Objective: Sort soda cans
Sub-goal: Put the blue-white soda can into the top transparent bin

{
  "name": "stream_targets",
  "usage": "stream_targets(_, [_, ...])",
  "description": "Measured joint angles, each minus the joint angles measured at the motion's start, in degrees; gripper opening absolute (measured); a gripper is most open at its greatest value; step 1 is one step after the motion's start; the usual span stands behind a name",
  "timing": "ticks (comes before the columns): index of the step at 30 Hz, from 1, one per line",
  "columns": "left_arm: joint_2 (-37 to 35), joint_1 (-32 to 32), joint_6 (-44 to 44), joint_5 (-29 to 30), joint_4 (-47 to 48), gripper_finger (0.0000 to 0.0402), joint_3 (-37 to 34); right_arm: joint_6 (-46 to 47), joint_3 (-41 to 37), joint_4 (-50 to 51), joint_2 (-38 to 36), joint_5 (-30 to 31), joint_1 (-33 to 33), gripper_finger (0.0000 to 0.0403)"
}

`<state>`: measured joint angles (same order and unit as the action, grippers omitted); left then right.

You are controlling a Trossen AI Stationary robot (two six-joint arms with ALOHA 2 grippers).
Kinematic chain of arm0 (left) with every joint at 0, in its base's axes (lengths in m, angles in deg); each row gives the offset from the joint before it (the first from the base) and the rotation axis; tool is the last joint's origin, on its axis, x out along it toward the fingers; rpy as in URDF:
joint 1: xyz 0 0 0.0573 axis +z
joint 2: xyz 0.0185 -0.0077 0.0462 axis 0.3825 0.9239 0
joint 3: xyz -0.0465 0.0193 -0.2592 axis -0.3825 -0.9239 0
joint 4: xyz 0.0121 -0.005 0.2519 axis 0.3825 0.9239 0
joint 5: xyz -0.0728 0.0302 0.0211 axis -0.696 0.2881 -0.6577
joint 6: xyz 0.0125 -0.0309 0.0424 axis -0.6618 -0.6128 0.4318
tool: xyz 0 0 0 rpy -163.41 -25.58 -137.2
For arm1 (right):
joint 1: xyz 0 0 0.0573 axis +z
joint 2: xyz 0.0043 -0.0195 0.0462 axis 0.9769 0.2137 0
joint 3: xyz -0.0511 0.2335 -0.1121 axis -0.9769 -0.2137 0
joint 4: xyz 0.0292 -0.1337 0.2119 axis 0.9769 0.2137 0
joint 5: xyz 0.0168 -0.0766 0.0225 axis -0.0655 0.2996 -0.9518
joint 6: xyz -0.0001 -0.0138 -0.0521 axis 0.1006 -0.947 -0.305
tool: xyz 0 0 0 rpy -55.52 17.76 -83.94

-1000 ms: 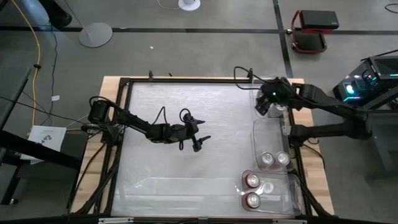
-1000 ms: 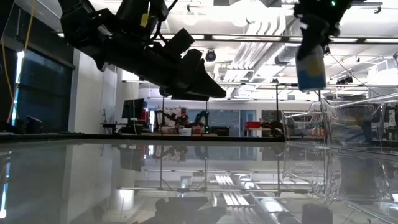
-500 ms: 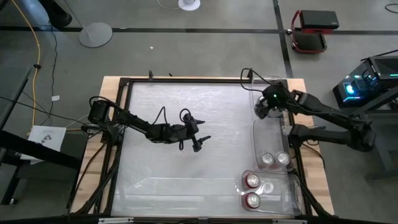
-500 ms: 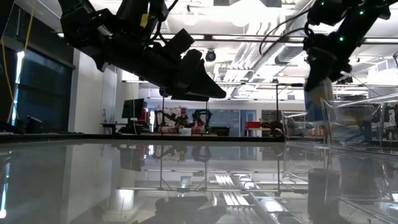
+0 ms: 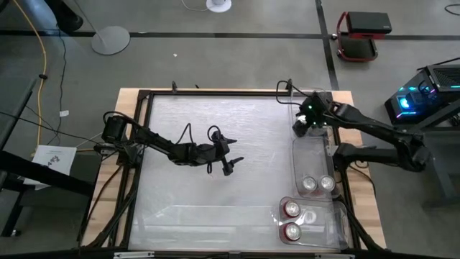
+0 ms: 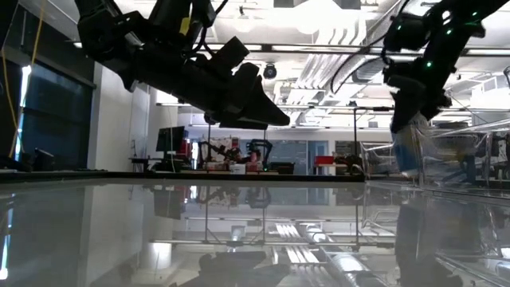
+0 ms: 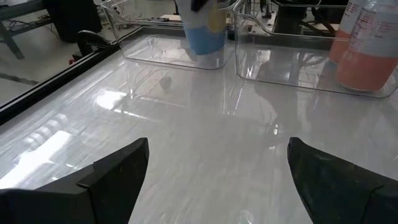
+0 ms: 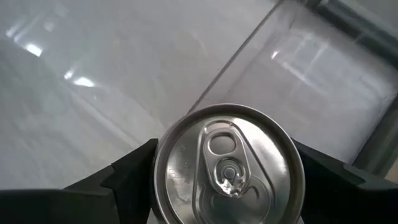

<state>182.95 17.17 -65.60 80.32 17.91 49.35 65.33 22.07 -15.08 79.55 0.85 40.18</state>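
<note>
My right gripper (image 5: 305, 124) is shut on a pale silver-blue soda can (image 6: 406, 147) and hovers at the far right-hand clear bin (image 5: 298, 162). The can's shiny top (image 8: 230, 165) fills the right wrist view between the fingers. Two silver cans (image 5: 318, 184) stand in the middle bin. Two red cans (image 5: 291, 219) stand in the third bin (image 5: 338, 234), nearer the near edge. My left gripper (image 5: 228, 162) hangs open above the middle of the table and touches nothing; it looks toward the held can (image 7: 205, 28). My right gripper pinches the can between its two fingers (image 8: 134, 171), which lie on opposite sides of the can just below the top rim (image 8: 163, 168). The fingers come from above, pointing down. The can hangs below them, lifted clear and slightly tilted (image 6: 408, 155).
Three clear bins sit along the table's right edge, the silver-can bin with bare floor at its far end. A black frame (image 5: 215, 92) rims the glossy white table. The table's left and middle lie open under my left arm (image 5: 165, 147).
My right gripper has come down with the can, from high above the table toward the far right-hand bin, and the can now hangs a little tilted. The left arm has kept still.
</note>
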Motion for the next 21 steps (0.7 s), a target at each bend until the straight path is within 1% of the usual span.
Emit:
stream_targets(2, [0.0,0.0,0.0,0.0,0.0,0.036,0.0,-0.2,0.0,0.0,2.1,-1.3,-0.5,0.0292])
stream_targets(8, [0.0,0.0,0.0,0.0,0.0,0.036,0.0,-0.8,0.3,-0.7,6.1,-1.2,-0.5,0.0293])
stream_targets(21, [0.0,0.0,0.0,0.0,0.0,0.036,0.0,-1.7,0.4,1.2,4.2,-1.2,-0.5,0.0307])
